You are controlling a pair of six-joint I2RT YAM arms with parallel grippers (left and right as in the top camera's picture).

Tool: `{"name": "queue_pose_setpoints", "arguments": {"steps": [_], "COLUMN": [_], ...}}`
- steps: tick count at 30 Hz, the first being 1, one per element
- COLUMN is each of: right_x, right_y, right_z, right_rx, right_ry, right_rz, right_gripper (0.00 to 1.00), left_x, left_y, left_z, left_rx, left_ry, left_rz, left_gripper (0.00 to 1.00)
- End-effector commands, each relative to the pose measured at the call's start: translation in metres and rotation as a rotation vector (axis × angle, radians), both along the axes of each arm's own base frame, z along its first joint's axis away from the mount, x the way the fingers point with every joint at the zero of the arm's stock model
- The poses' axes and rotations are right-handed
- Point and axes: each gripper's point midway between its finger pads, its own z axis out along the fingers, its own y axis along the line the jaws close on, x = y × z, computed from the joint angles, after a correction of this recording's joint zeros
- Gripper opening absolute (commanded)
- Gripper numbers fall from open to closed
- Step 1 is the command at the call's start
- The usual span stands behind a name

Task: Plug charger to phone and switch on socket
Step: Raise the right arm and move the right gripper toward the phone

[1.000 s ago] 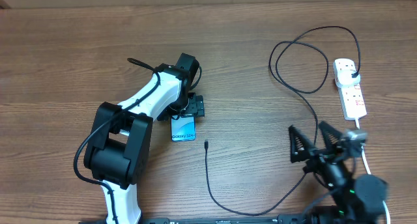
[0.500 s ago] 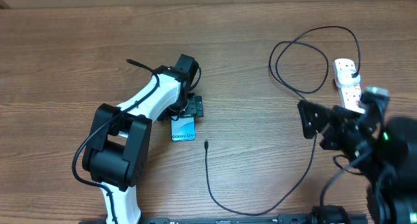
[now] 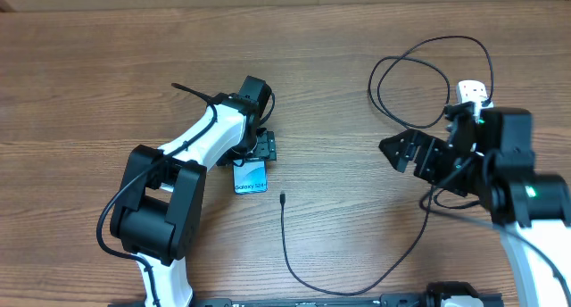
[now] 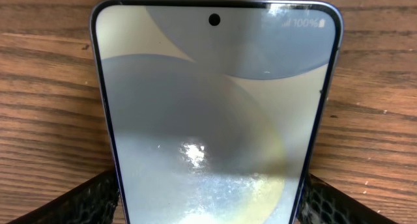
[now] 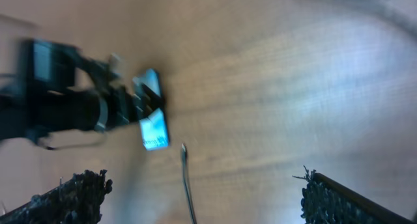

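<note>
A brown wood-grain table (image 3: 80, 84) fills the view under soft, even light.

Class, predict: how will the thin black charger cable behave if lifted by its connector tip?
Probably floppy: the charger cable lies in loose curves and loops. Likely light, being thin. The slack behind the connector tip would probably trail.

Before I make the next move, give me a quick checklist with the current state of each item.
1. The phone lies flat, screen up: ok.
2. The left gripper has a finger on either side of the phone: ok.
3. Left gripper is firmly closed on the phone: cannot tell.
4. The right gripper is open and empty: ok.
5. The charger tip lies free on the wood, apart from the phone: ok.
6. Charger's other end seated in the socket: cannot tell; the right arm covers most of it.
</note>
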Motion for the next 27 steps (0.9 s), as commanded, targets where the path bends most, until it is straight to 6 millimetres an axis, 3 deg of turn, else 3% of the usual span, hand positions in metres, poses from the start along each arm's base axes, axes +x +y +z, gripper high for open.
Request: {"name": "queue_pose_setpoints", "arguments": {"steps": [1, 9, 16, 23, 27], "right_x": [0.001, 0.004, 0.008, 0.003, 0.004], "right_y": [0.014, 0.052, 0.093, 0.154, 0.179], "right_z": [-0.014, -0.079, -0.128, -0.156, -0.173], "right_rx": [0.018, 0.021, 0.038, 0.097, 0.118], "right_ry": [0.076, 0.219, 0.278, 0.265, 0.27], "right_rz": [0.049, 0.139, 0.186, 0.367, 0.378], "right_gripper": [1.0, 1.0, 1.0, 1.0, 1.0], "left_x": [-0.027, -0.029, -0.032, -0.036, -0.038], "left_y": [-0.003, -0.005, -0.017, -0.034, -0.04], "left_z": [-0.036, -0.036, -0.035, -0.031, -0.027], "left_rx": [-0.022, -0.03, -0.106, -0.24, -0.311], "left_ry": [0.119, 0.126, 0.148, 0.175, 0.189], "left_rz": [-0.005, -0.008, -0.054, -0.125, -0.158], "left_gripper": [0.86, 0.75, 0.74, 0.74, 0.75]}}
